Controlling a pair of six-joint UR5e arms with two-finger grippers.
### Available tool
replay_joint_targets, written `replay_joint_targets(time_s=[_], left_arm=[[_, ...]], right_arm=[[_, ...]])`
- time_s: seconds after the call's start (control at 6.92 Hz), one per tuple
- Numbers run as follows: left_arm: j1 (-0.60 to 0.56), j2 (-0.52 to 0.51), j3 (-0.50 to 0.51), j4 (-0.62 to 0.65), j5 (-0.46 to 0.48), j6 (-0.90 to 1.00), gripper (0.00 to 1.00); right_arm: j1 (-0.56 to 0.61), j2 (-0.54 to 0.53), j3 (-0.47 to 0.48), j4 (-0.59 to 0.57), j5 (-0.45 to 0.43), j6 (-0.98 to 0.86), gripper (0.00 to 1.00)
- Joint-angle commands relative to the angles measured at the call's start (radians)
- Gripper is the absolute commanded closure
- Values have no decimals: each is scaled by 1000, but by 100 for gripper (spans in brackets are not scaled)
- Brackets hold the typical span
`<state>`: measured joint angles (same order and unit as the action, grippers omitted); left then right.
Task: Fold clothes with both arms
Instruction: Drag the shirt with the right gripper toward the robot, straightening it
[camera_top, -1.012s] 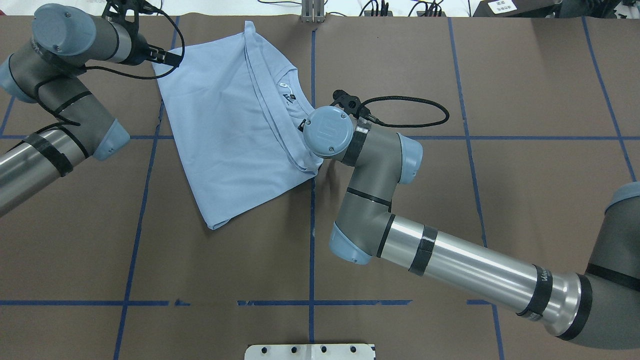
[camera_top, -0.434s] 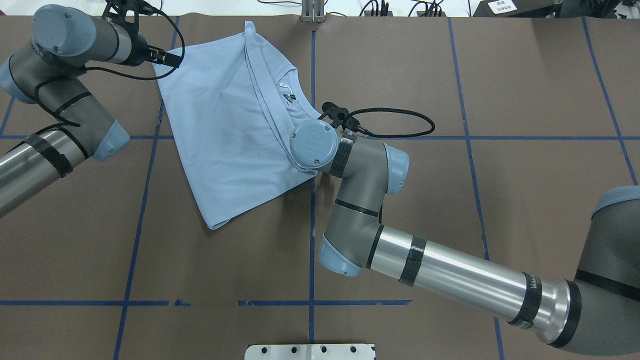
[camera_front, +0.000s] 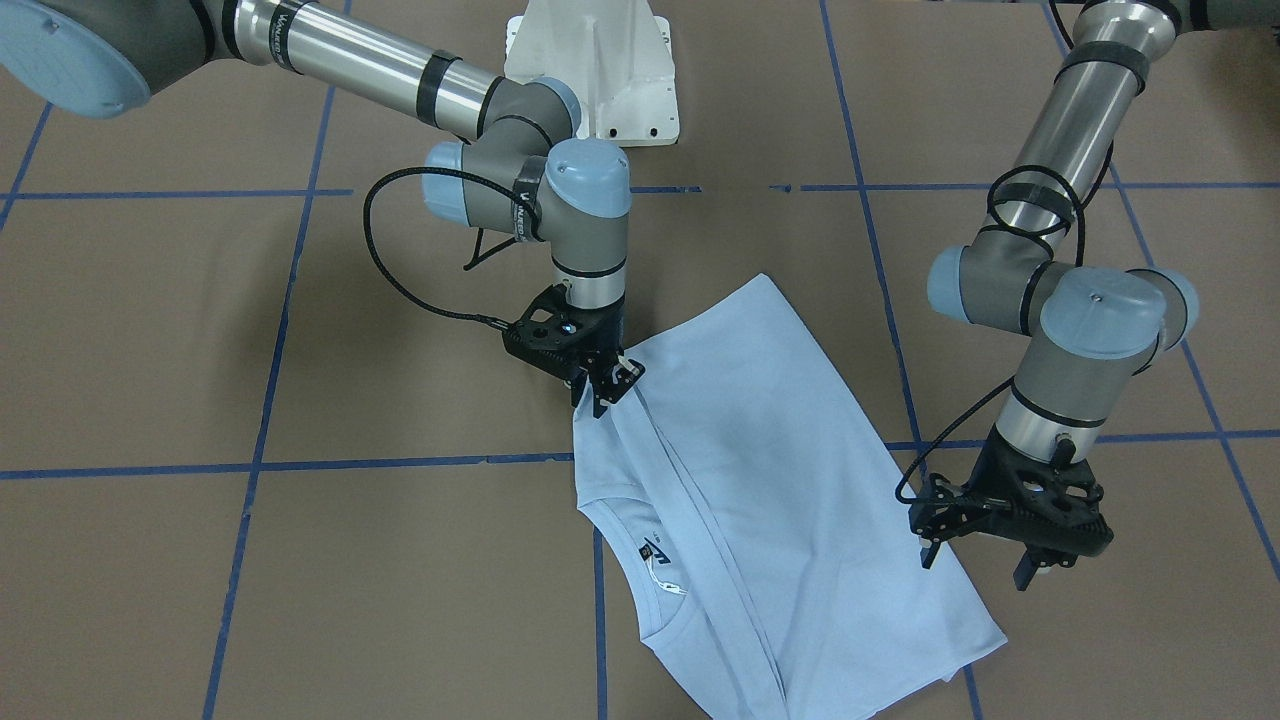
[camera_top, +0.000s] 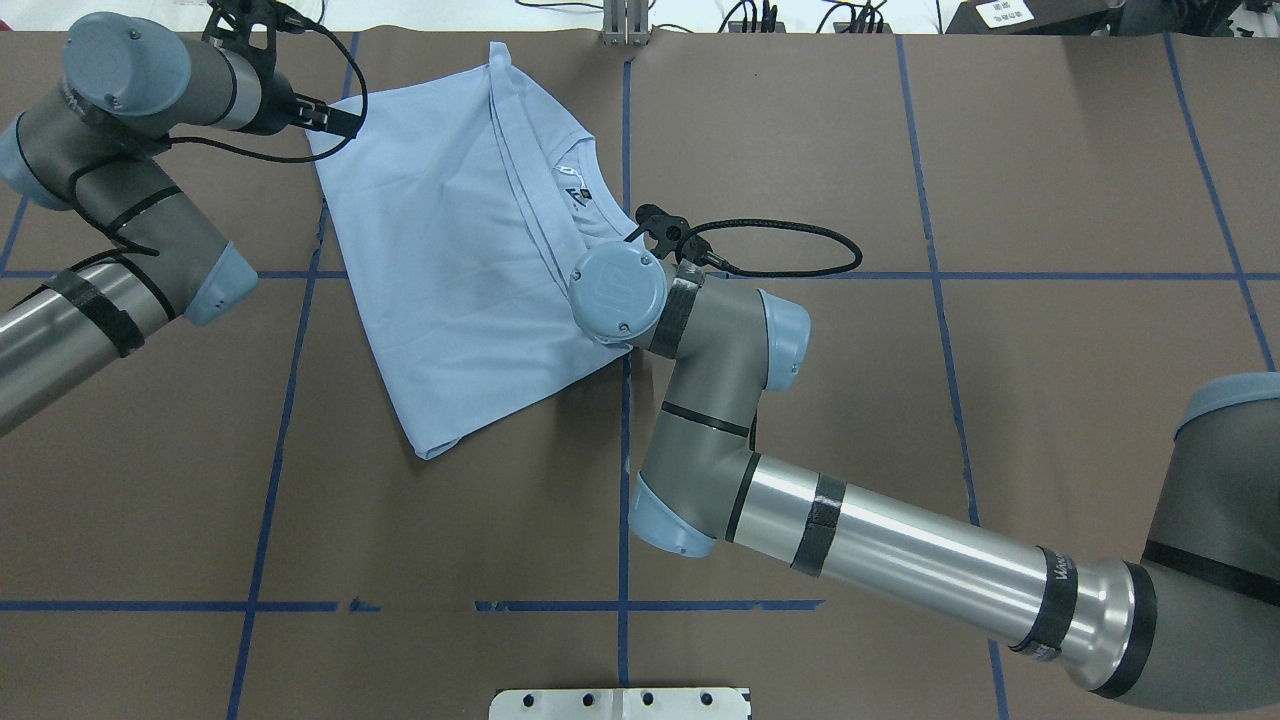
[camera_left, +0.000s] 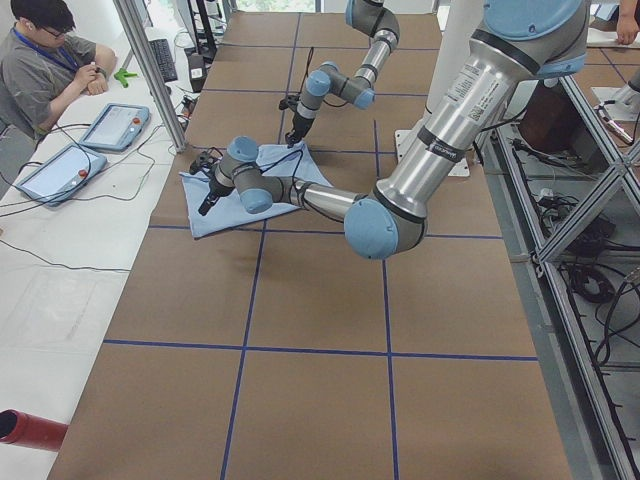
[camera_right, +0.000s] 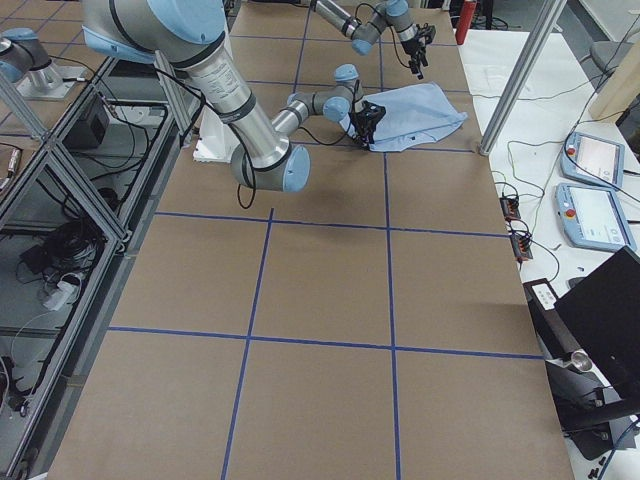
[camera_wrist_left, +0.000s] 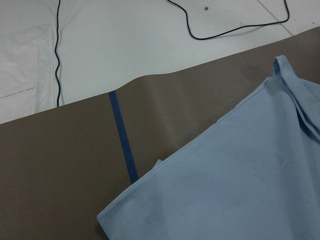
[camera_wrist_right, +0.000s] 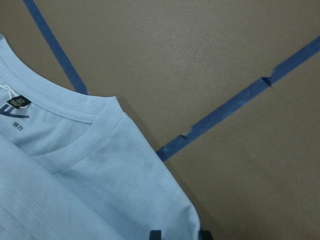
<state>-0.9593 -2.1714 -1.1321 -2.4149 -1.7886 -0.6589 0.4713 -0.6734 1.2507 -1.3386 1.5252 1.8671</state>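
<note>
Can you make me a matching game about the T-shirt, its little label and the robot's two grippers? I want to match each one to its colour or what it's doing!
Things:
1. T-shirt
2. neck label
3. left gripper
4. right gripper

Colour or state:
a. open, by the shirt's side edge
b. light blue, folded over on the brown table
c. dark, just inside the collar
d. pinching the shirt's shoulder edge

Right pairs: 1-b, 2-c, 3-a, 4-d.
</note>
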Motion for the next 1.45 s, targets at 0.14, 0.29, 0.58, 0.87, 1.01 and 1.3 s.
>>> replay_joint_targets(time_s=[0.14,0.29,0.58,0.87,1.01,1.3], left_arm=[[2,1,0,-1,0,-7,0],[2,1,0,-1,0,-7,0],[5,1,-2,-24,0,-24,0],[8,1,-21,-23,0,-30,0],[10,1,-21,-24,0,-30,0],[10,1,-29,-23,-2,-30,0]], right_arm=[[0,-23,35,-2,-17,-5,100],[-6,-78,156,-58,-23,-5,100],[-186,-281,602,-290,-151,10,100],[-348,-365,783,-430,-264,128,100],[-383,-394,783,-441,-301,133,100],[-381,-442,794,-442,-297,120,1]])
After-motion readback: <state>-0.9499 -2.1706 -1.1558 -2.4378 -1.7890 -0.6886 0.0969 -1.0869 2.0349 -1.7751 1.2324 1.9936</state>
